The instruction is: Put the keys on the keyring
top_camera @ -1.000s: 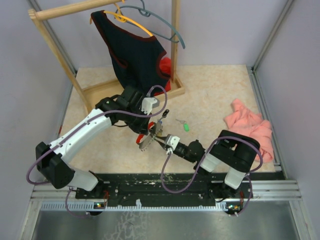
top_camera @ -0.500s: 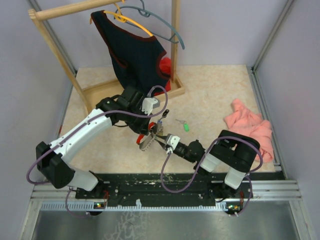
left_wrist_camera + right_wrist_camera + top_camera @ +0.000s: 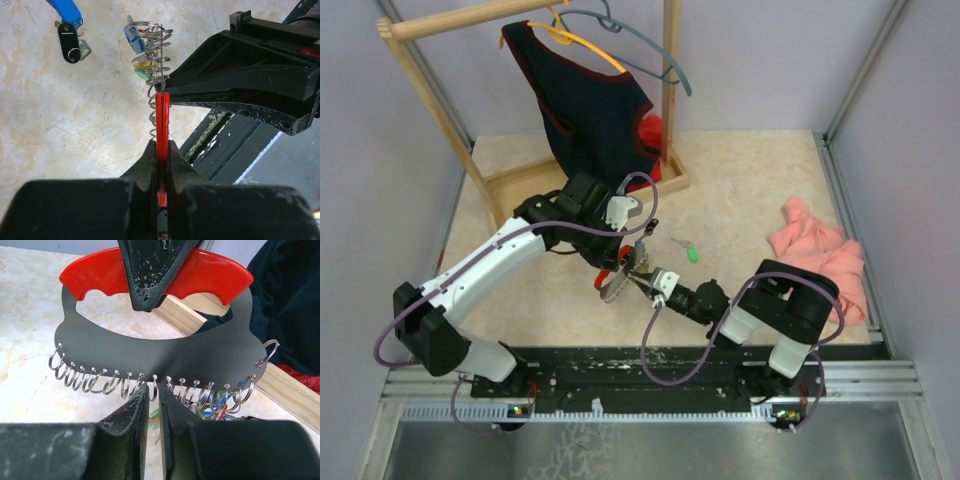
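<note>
Left wrist view shows the left pincer [image 3: 161,150] closed tight on the red edge of the keyring [image 3: 161,107], a red-and-grey metal oval plate with a row of wire rings. Small keys [image 3: 137,55] with blue, red, yellow and green plastic heads hang on its rings. The right pincer [image 3: 154,396] stands narrow at the plate's lower edge, one ring between its tips; I cannot tell if it grips. One small green key [image 3: 692,253] lies on the beige tabletop [image 3: 750,190] nearby.

1 keyring [image 3: 150,347], at least 4 keys [image 3: 134,41] on it (1 loose green key [image 3: 692,254]), 2 hangers [image 3: 588,45].
</note>
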